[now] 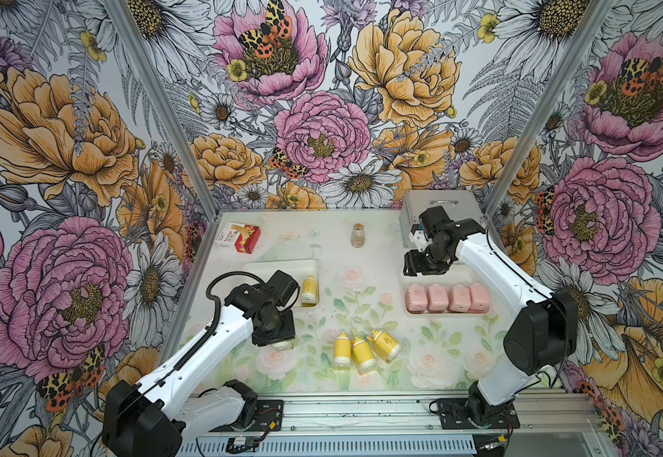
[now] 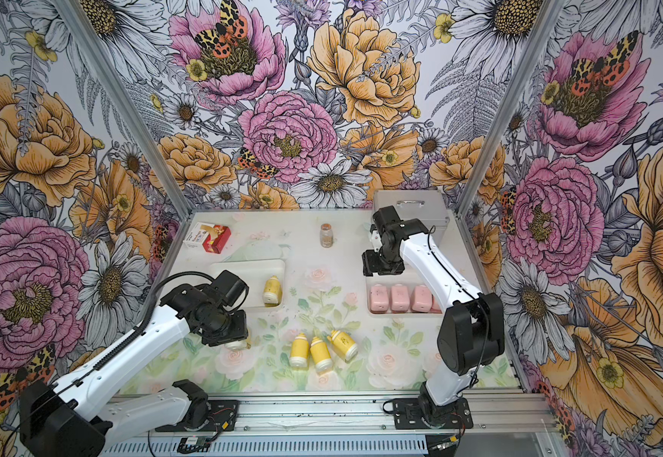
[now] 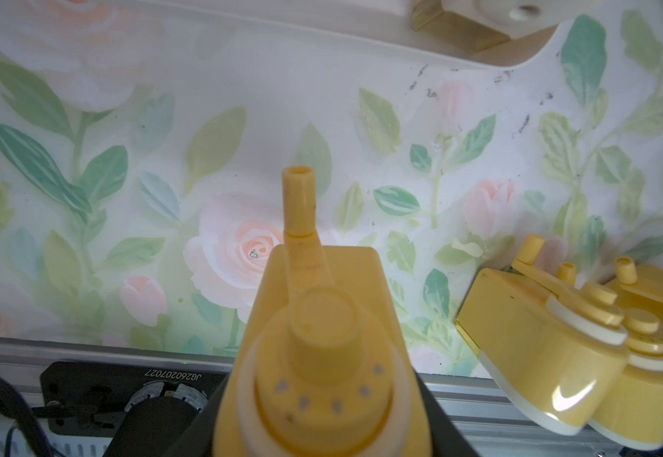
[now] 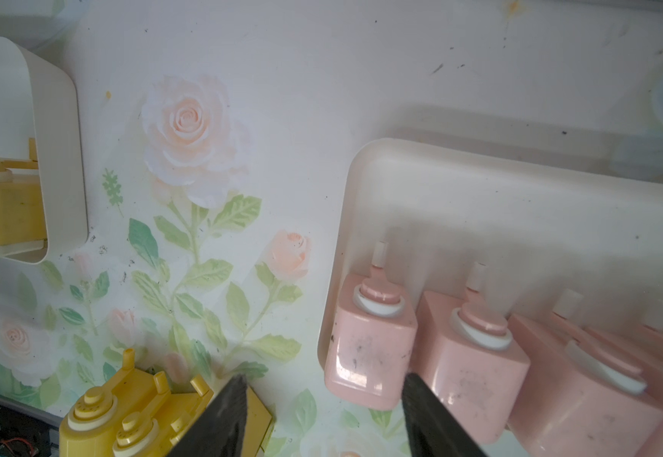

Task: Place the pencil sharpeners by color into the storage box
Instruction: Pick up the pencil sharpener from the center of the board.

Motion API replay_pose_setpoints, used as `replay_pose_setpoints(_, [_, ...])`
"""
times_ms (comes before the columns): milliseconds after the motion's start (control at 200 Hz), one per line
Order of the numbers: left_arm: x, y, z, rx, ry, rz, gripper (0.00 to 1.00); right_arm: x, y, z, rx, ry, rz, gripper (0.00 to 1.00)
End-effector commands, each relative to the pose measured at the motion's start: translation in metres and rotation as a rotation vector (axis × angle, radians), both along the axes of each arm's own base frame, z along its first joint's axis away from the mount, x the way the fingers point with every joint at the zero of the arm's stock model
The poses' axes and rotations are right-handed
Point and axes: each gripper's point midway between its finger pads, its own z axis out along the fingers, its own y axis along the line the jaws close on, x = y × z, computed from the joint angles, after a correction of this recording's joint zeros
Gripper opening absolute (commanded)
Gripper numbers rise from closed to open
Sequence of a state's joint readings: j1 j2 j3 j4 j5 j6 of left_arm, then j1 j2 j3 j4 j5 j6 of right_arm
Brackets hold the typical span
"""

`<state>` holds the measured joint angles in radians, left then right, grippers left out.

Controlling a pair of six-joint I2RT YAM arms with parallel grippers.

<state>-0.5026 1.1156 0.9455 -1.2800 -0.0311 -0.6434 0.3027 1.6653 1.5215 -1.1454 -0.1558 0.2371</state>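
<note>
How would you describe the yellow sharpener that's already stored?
Find the cream tray beside the left arm, on the robot's side of the red carton. The stored yellow sharpener lies inside it; three others lie on the mat and the left gripper holds a fourth sharpener, none in a tray.

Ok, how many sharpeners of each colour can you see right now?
Pink sharpeners: 4, all in the right tray
Yellow sharpeners: 5 (1 in the left tray, 3 on the table, 1 in the left end effector)
Total: 9
</note>
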Motion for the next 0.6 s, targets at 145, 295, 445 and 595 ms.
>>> replay_pose_setpoints(145, [0.045, 0.012, 0.025, -0.021, -0.033, -0.008, 0.34, 0.002, 0.008, 0.009, 0.023, -0.037, 0.028, 0.64])
replay_pose_setpoints(295, [0.077, 0.014, 0.032, -0.012, -0.033, -0.024, 0.34, 0.001, 0.008, 0.008, 0.021, -0.037, 0.031, 0.64])
replay_pose_setpoints(445, [0.106, 0.010, 0.034, -0.026, -0.028, -0.049, 0.34, 0.000, 0.010, 0.008, 0.023, -0.035, 0.035, 0.64])
replay_pose_setpoints(595, [0.130, 0.005, 0.024, -0.045, -0.001, -0.079, 0.34, -0.001, 0.010, 0.006, 0.022, -0.032, 0.036, 0.64])
